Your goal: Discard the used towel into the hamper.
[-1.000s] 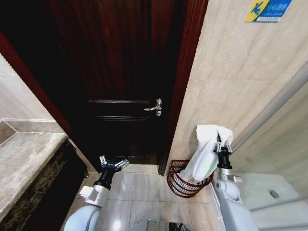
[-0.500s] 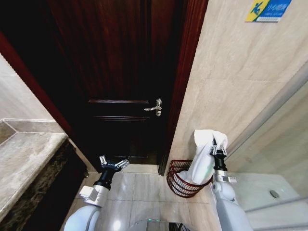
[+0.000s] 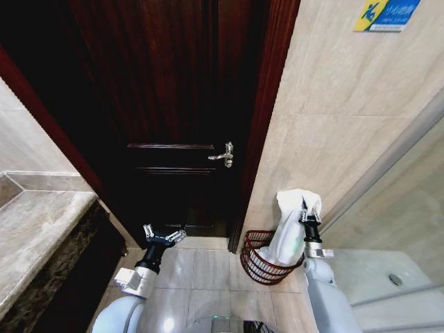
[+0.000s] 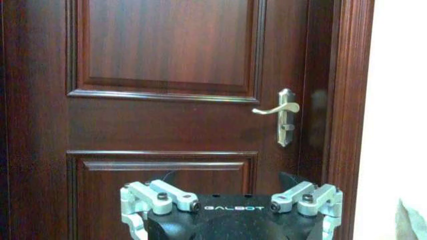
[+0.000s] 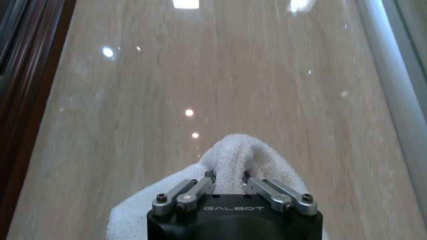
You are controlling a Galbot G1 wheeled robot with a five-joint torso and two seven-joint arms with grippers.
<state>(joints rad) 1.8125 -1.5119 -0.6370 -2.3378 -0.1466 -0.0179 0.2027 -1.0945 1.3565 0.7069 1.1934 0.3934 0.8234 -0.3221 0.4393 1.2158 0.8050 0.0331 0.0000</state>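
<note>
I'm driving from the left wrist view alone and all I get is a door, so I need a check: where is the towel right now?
Observer: The right gripper is shut on the towel, holding it up beside the tiled wall.
Operator: Is it over the hamper?
Observer: Yes. The towel's lower end hangs down into the hamper, which stands on the floor by the door frame.
Operator: Has it been let go?
Observer: No. In the right wrist view the fingers pinch a fold of the towel.
Operator: And my left gripper?
Observer: The left gripper is open, low in front of the door, apart from the hamper.
</note>
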